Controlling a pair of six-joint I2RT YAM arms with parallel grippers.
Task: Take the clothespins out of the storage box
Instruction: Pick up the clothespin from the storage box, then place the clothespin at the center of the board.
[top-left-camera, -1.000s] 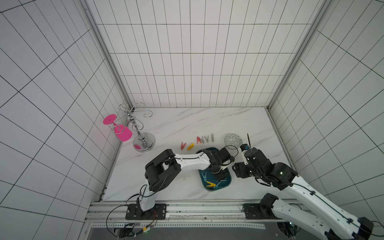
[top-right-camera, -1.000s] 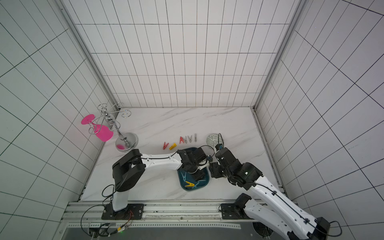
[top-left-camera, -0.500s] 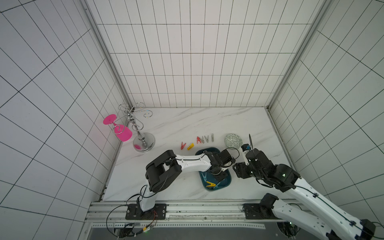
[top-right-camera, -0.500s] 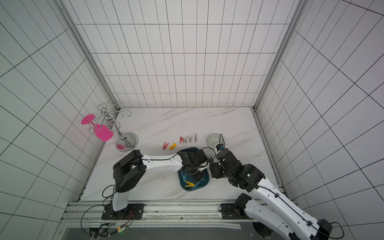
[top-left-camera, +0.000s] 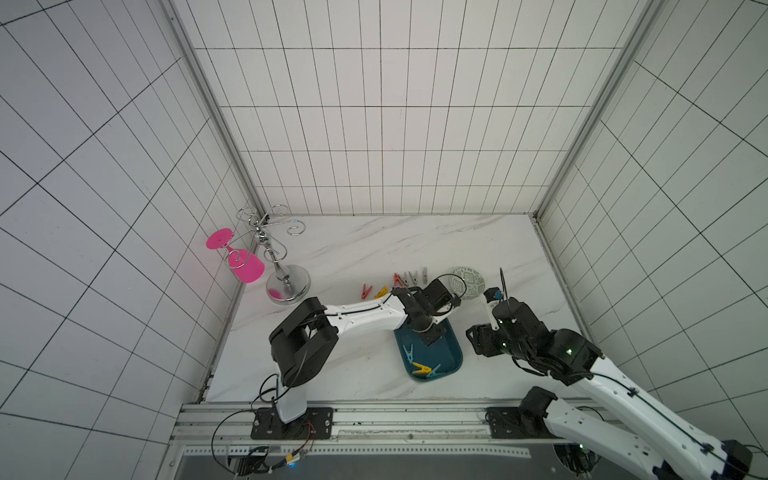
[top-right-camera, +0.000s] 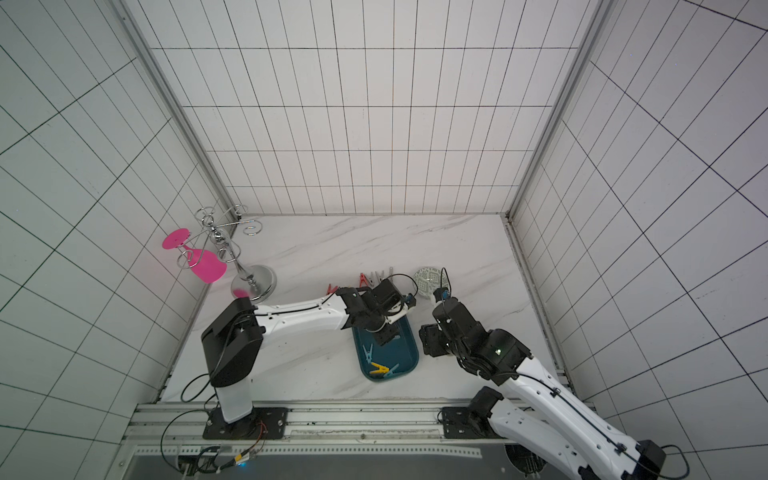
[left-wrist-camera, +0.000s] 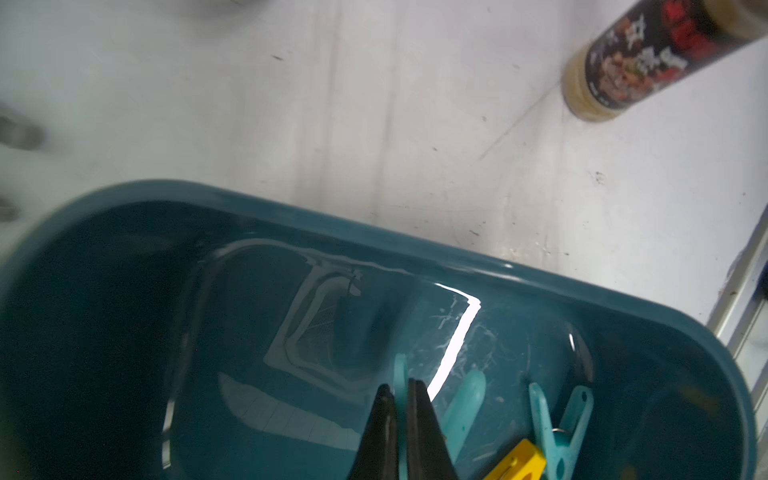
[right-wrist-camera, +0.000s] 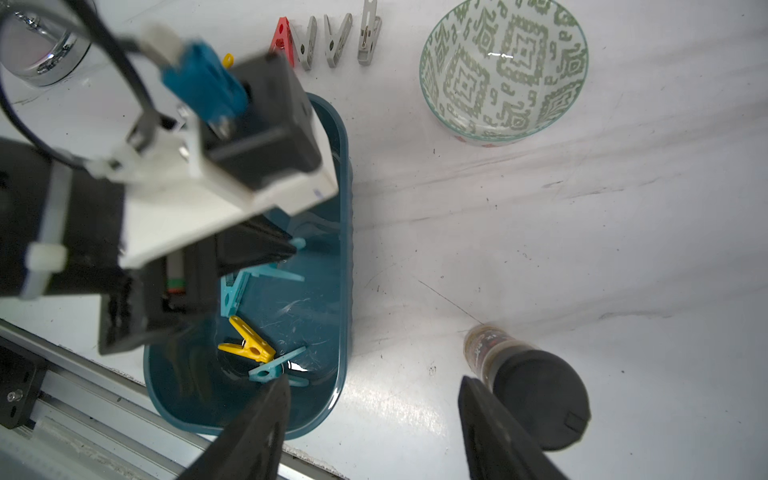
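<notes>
Light blue clothespin (left-wrist-camera: 401, 374), low inside the storage box (left-wrist-camera: 415, 245), is nipped in my shut left gripper (left-wrist-camera: 401, 387), seemingly by one thin leg only: lift slowly, straight up over the wall, with my right gripper (right-wrist-camera: 374, 380) wide, empty, held beside the box.

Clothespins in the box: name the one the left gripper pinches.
The light blue clothespin in the left gripper; a second blue clothespin lies beside the yellow one.
</notes>
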